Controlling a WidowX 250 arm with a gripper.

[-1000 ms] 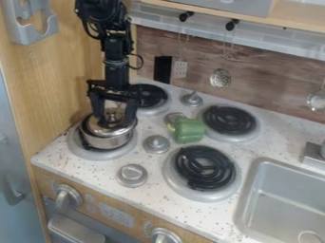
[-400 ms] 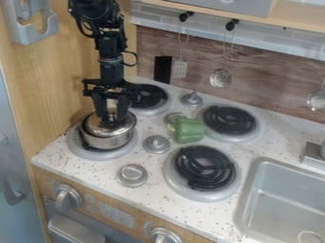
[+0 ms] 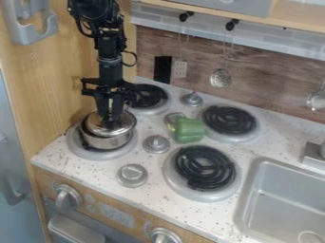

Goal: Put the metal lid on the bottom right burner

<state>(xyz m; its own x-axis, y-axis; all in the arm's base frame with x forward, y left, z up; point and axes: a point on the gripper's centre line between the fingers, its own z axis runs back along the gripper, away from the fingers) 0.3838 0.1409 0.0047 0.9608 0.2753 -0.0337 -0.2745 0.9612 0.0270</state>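
Note:
The black gripper (image 3: 110,120) hangs straight down at the left, over the bottom left burner. Its fingers are drawn together on the knob of the metal lid (image 3: 94,125). That lid lies on the small metal pot (image 3: 107,142), which sits on the bottom left burner (image 3: 126,153). The knob is mostly hidden between the fingers. At the front right of the stove, the bottom right burner (image 3: 204,167) shows a bare black coil in its grey ring.
A green pepper (image 3: 188,130) lies between the burners, near the top right burner (image 3: 230,119). Grey knobs (image 3: 156,144) stand up from the stove top. The sink (image 3: 289,190) is at the right, and a wooden wall (image 3: 57,95) stands close left of the arm.
The gripper has moved slightly left, and its fingers have gone from wide apart around the lid's knob to closed on it. The lid and pot have stayed in place.

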